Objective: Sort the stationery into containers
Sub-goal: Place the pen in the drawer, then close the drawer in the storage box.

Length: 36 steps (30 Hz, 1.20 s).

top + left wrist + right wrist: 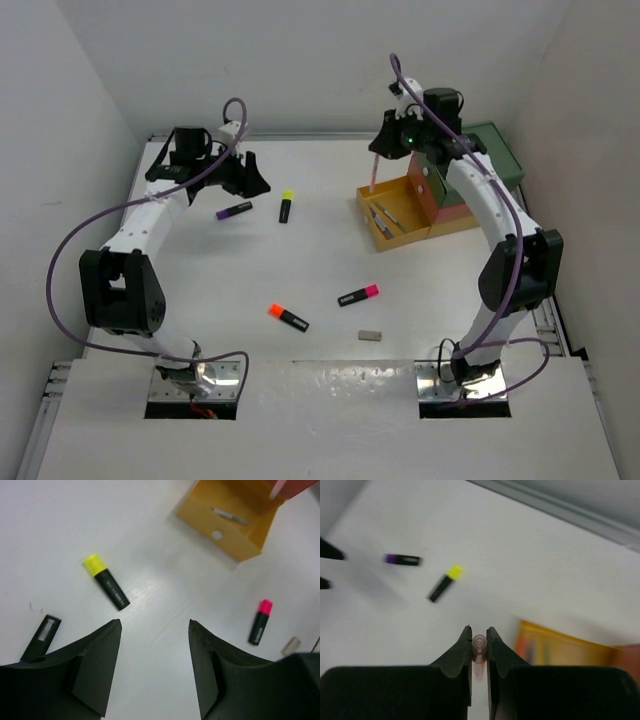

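My right gripper (383, 150) is shut on a red pen (374, 176) and holds it upright above the back left corner of the open yellow drawer (372, 222). In the right wrist view the pen's end (479, 644) sits between the closed fingers. The yellow drawer holds grey pens (227, 515). The coral-red drawer (450, 205) and the green drawer (500, 160) stand to the right of it. My left gripper (247, 178) is open and empty, above the table near the purple-capped highlighter (234, 210) and the yellow-capped highlighter (286, 206).
An orange-capped highlighter (288, 317), a pink-capped highlighter (358, 295) and the small grey eraser (370, 335) lie in the middle front of the table. White walls close in the back and both sides.
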{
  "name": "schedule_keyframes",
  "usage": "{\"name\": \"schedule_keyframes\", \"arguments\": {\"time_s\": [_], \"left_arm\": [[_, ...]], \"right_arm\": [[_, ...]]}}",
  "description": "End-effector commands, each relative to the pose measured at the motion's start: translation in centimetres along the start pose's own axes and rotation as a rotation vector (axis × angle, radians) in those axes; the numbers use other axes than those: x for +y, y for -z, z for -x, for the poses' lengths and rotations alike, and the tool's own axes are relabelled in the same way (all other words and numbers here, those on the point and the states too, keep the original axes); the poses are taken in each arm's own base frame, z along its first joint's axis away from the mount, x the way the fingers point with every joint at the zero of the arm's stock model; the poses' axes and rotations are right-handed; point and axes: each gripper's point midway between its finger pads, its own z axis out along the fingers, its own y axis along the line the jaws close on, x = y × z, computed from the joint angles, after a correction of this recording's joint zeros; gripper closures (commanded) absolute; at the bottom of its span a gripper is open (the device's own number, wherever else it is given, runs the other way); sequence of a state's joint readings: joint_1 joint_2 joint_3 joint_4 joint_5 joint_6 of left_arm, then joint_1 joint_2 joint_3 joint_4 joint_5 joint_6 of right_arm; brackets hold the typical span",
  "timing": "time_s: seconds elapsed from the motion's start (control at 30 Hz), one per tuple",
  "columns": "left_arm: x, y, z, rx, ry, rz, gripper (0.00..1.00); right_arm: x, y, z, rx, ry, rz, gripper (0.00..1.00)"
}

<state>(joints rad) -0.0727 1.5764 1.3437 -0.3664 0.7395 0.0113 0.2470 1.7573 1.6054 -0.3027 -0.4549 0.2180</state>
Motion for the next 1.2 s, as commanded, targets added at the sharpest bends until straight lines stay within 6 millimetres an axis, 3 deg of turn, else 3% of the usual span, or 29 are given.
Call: {"name": "schedule_keyframes", "arguments": {"time_s": [0.0,0.13,0.17,0.2,0.27,0.4,0.47,0.5,0.53,0.6,0.63,0.73,0.87,1.0,1.1,1.13,1.17], "left_arm": [[1.3,0.4,-1.8,0.095,-0.088,0.058,0.38],[1.3,-0.2,-2.8,0.122,-0.077,0.050,0.39],[0.9,-0.5,-2.2,0.091,-0.085,0.044,0.40],[0.6,-0.7,-3.1,0.091,-0.078,0.039,0.40],[-0.5,-0.5,-1.2,-0.002,-0.112,0.045,0.40],[-2.5,-0.7,-0.5,-0.049,-0.132,0.038,0.40],[-3.2,-1.2,0.0,-0.053,-0.122,0.036,0.40],[-3.3,-1.3,0.1,-0.053,-0.127,0.034,0.40],[-3.9,-1.7,0.2,-0.062,-0.083,0.027,0.40],[-4.4,-2.2,0.1,-0.065,-0.053,0.013,0.40],[-5.0,-2.6,0.0,-0.069,-0.052,-0.001,0.40],[-5.8,-3.5,-0.4,-0.071,0.022,-0.028,0.41],[-7.9,-5.2,-0.5,-0.059,0.040,-0.111,0.46],[-9.4,-8.0,-0.3,-0.090,0.070,-0.189,0.61],[-9.6,-11.0,-1.1,-0.077,0.175,-0.231,0.81],[-9.8,-11.0,-0.6,-0.098,0.160,-0.242,0.84],[-9.1,-12.3,-2.0,-0.071,0.176,-0.244,0.86]], "right_arm": [[-4.7,1.6,-0.6,0.120,0.270,-0.136,1.00],[-7.8,1.4,-3.5,0.253,0.328,-0.188,1.00],[-8.5,1.4,-4.8,0.286,0.338,-0.199,1.00],[-8.8,1.2,-5.6,0.308,0.340,-0.203,1.00],[-9.5,0.7,-7.5,0.357,0.333,-0.206,1.00],[-10.6,0.2,-9.9,0.424,0.358,-0.239,1.00],[-10.8,0.0,-10.8,0.437,0.357,-0.241,0.84],[-10.7,0.0,-11.0,0.440,0.354,-0.234,0.60],[-10.5,0.2,-11.0,0.441,0.351,-0.231,0.50],[-9.5,0.3,-10.3,0.418,0.326,-0.207,0.37],[-8.8,0.5,-9.8,0.404,0.319,-0.196,0.35],[-6.0,1.6,-6.2,0.299,0.272,-0.148,0.35],[-3.1,4.7,0.4,0.109,0.230,-0.139,0.40],[-4.7,7.9,4.1,-0.018,0.196,-0.225,0.47],[-7.4,9.4,4.5,-0.044,0.174,-0.331,0.52],[-7.8,9.7,4.7,-0.052,0.174,-0.340,0.52],[-8.4,10.0,4.7,-0.053,0.171,-0.367,0.55]]}}
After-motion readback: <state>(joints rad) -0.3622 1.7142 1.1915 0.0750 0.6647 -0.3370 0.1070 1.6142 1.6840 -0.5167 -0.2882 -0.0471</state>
